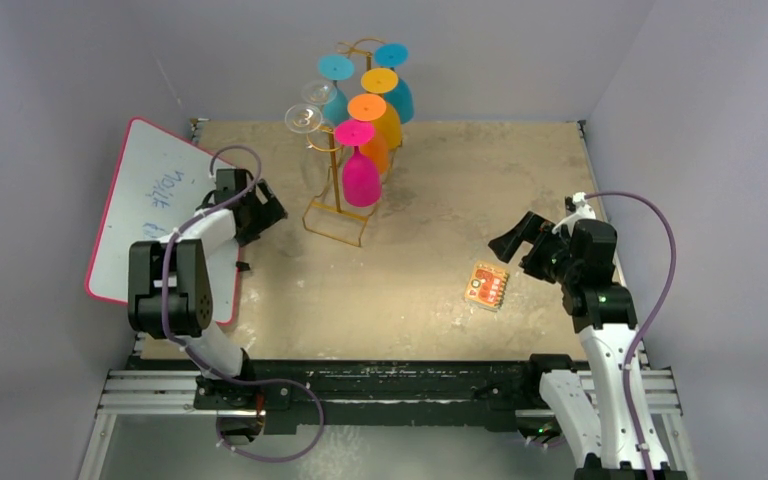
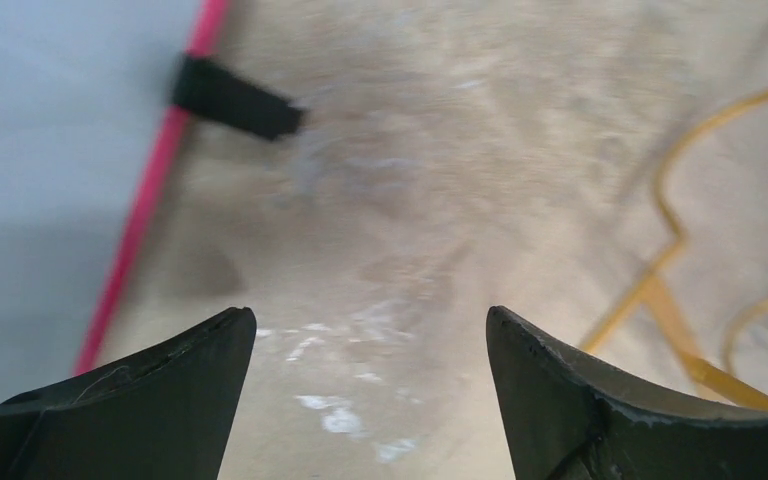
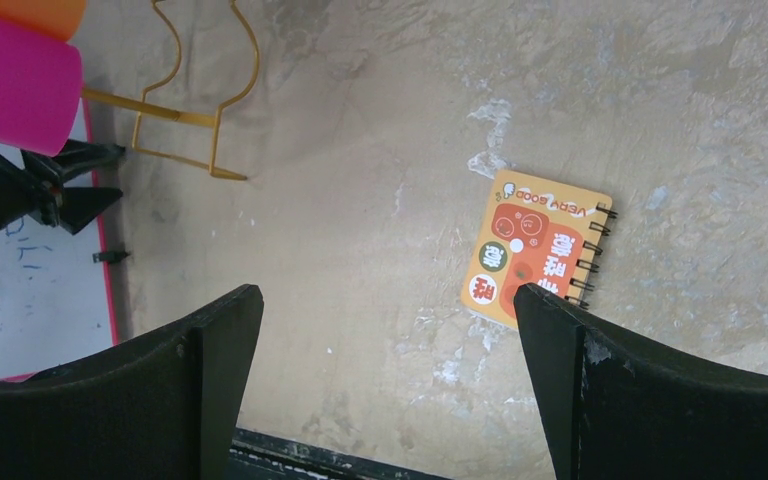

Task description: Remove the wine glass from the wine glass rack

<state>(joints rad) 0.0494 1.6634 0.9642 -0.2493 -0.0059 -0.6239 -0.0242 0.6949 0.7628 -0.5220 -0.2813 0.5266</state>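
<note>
Two pincers, both spread wide and empty. The left gripper (image 1: 266,212), centre-left of frame, is the nearer one: the wine glass rack (image 1: 332,234) stands just up-right of it, pink wine glass (image 1: 361,178) hanging bowl-down, stem vertical. The right gripper (image 1: 510,243) sits well apart.

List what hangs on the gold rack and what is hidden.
Seven upturned glasses hang on the wine glass rack: one pink glass, one orange glass, one yellow glass, two blue glasses, two clear glasses. Their feet and nearer bowls hide most hooks and rear bowls.
</note>
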